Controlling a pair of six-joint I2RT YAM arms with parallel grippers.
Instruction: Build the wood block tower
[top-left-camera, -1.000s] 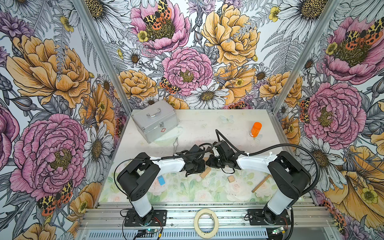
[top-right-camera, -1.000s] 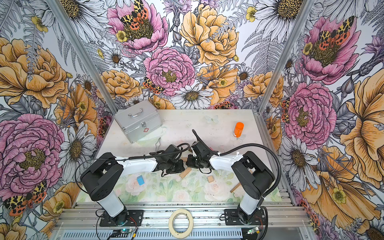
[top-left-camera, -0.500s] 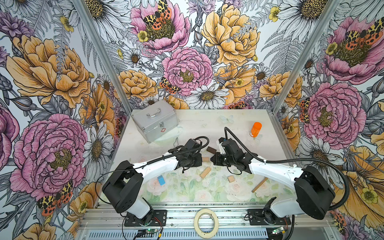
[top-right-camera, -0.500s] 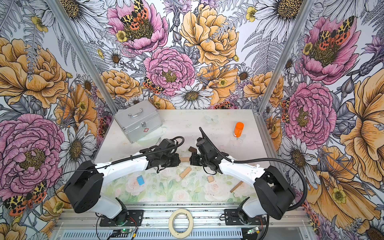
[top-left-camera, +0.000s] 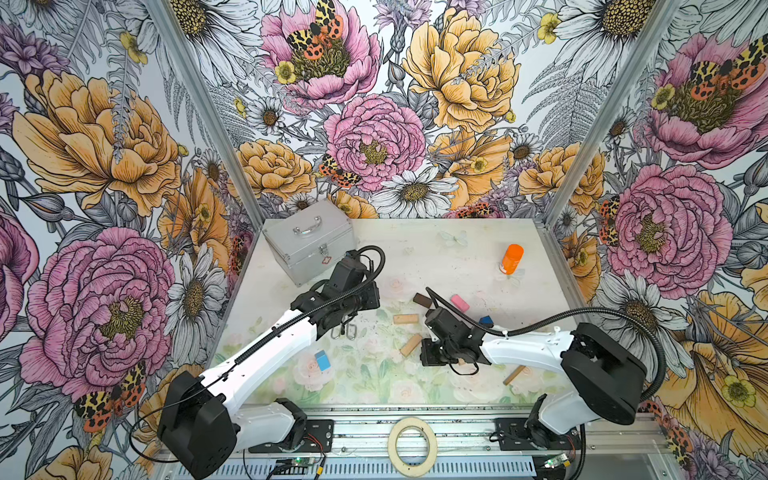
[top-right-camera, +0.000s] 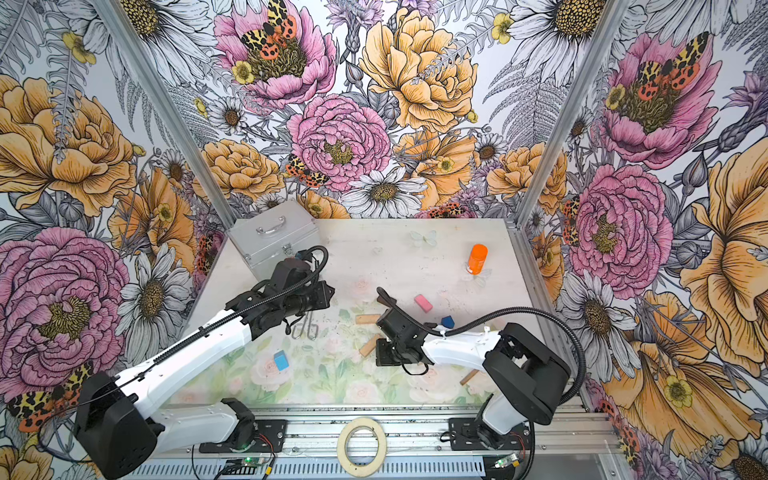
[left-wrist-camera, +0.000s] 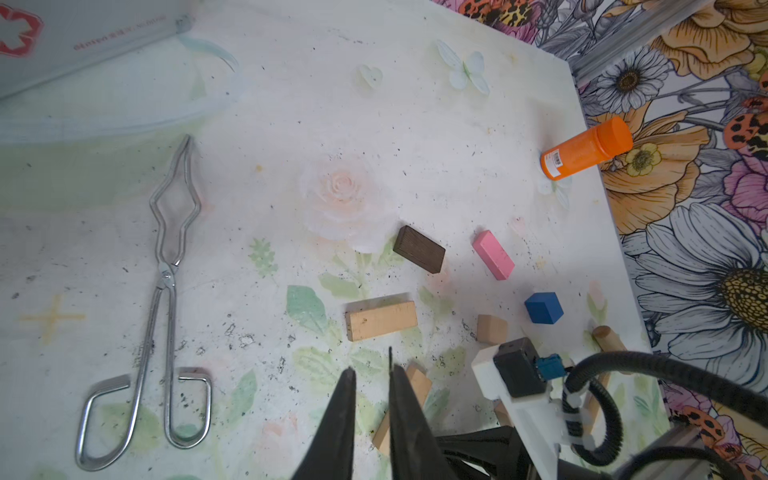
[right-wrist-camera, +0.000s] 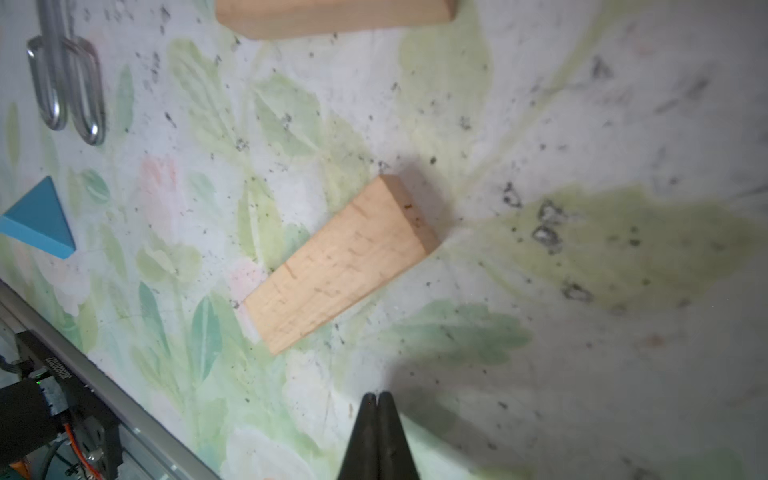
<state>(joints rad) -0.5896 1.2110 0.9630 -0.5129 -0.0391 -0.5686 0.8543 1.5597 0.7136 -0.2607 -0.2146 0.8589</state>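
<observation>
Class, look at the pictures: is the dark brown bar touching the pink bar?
Apart. The left wrist view shows a strip of table between the dark brown bar and the pink bar.

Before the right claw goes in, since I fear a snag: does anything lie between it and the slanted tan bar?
Nothing visible: in the right wrist view only bare table separates the right claw from the slanted tan bar.

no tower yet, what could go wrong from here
The right gripper is shut and empty near the angled tan bar; lowered like that, it would likely push the bar, not grasp it.
The tongs lie near the left gripper; a low sweep might snag them.
</observation>
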